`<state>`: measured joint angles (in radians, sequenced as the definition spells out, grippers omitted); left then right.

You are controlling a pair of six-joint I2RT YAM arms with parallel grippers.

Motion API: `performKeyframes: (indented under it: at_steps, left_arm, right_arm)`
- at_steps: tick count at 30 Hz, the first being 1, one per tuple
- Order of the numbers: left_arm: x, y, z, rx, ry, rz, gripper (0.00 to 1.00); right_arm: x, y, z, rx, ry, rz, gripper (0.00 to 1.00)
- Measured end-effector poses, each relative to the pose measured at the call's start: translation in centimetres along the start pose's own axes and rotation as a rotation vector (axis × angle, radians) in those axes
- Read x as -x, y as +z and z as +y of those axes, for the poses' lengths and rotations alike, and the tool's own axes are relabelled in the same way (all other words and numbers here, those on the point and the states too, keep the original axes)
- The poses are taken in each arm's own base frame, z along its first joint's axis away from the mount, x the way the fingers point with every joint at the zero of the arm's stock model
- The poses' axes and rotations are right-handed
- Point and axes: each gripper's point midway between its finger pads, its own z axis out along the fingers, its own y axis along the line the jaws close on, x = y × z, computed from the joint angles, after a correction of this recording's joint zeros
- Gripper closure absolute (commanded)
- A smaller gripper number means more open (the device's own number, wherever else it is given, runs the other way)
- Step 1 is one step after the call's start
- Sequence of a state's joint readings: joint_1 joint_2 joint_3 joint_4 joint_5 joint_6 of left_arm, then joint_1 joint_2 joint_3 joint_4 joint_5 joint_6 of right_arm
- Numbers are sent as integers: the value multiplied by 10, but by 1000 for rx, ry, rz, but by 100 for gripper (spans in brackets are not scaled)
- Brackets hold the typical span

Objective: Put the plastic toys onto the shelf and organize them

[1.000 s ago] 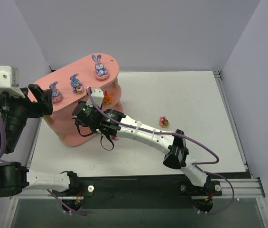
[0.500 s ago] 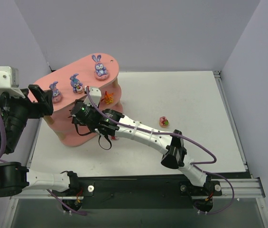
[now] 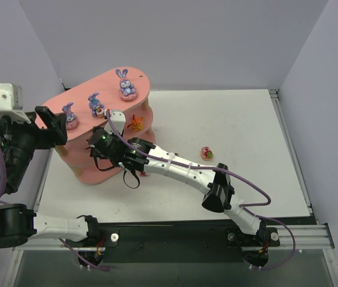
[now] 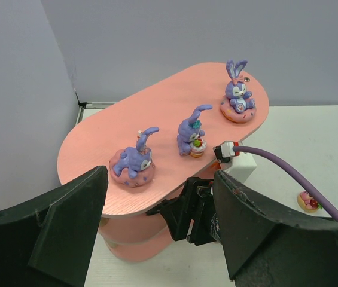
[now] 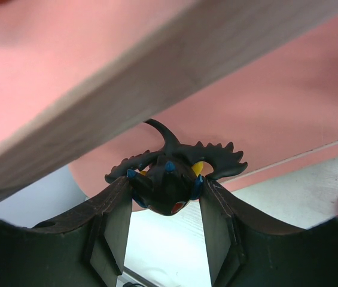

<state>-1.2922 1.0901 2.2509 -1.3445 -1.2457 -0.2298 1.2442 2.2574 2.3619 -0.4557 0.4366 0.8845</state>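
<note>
Gripping black spiky toy (image 5: pixel 170 174), right hand (image 5: pixel 167 192), wings crosswise, horn toward shelf (image 5: pixel 288 101)

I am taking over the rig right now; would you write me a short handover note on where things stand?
Left gripper: open, holding nothing, beside the left end of the shelf.
Right gripper: shut on the black-yellow spiky toy, under the edge of a shelf board; not yet released.
Done: three bunnies stand on the top tier; the orange toy sits on a tier below.
Left: set the spiky toy down, then fetch the pink-red toy lying on the table to the right of the shelf.
</note>
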Motion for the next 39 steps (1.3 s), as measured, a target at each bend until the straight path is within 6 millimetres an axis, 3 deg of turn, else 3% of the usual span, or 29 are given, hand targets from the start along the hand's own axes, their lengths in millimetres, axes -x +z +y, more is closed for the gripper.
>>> performKeyframes:
  at_steps: [5,15,39]
  left_arm:
    - [0,0,0,0,-5,0,20]
    - [0,-1,2,0,-21,-2,19]
    - [-1,-3,7,-1,-53,-2,19]
  right_arm:
    - [0,0,1,5,-5,4,74]
    - [3,2,-2,9,-3,11,63]
    - [3,2,1,19,-2,22,46]
